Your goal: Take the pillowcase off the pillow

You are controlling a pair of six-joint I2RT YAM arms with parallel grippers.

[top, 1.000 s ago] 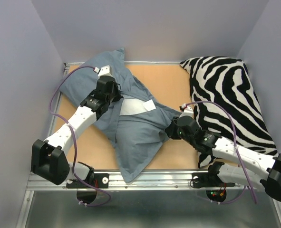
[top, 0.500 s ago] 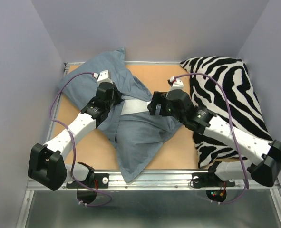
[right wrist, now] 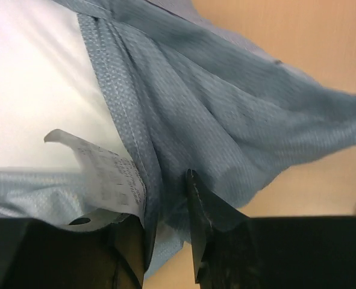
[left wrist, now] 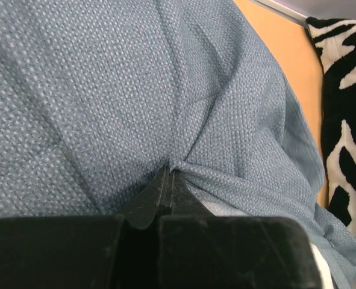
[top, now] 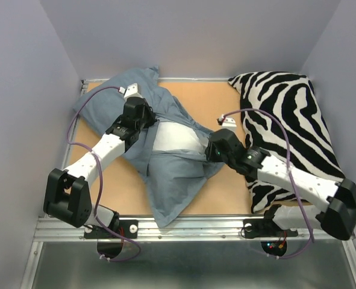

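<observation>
The blue-grey pillowcase (top: 171,180) lies crumpled across the left and middle of the table, plain side out. Its opening is stretched wide and shows the white pillow (top: 173,137) inside. My left gripper (top: 146,120) is shut on a pinch of pillowcase fabric (left wrist: 105,90) at the opening's left side; its fingertips meet in the left wrist view (left wrist: 167,171). My right gripper (top: 209,152) is at the opening's right edge. In the right wrist view (right wrist: 165,186) its fingers are parted around a bunched fold of the pillowcase (right wrist: 226,102), beside the pillow (right wrist: 33,90) and its white care label (right wrist: 105,171).
A black-and-white zebra-striped cushion (top: 292,120) fills the right side of the table, under my right arm; it also shows in the left wrist view (left wrist: 346,120). Bare wooden tabletop (top: 208,99) shows between pillow and cushion. Grey walls close in the table on three sides.
My right gripper moved from over the pillow's middle back to the right and nearer, drawing the pillowcase edge with it. More white pillow now shows. My left gripper barely moved.
</observation>
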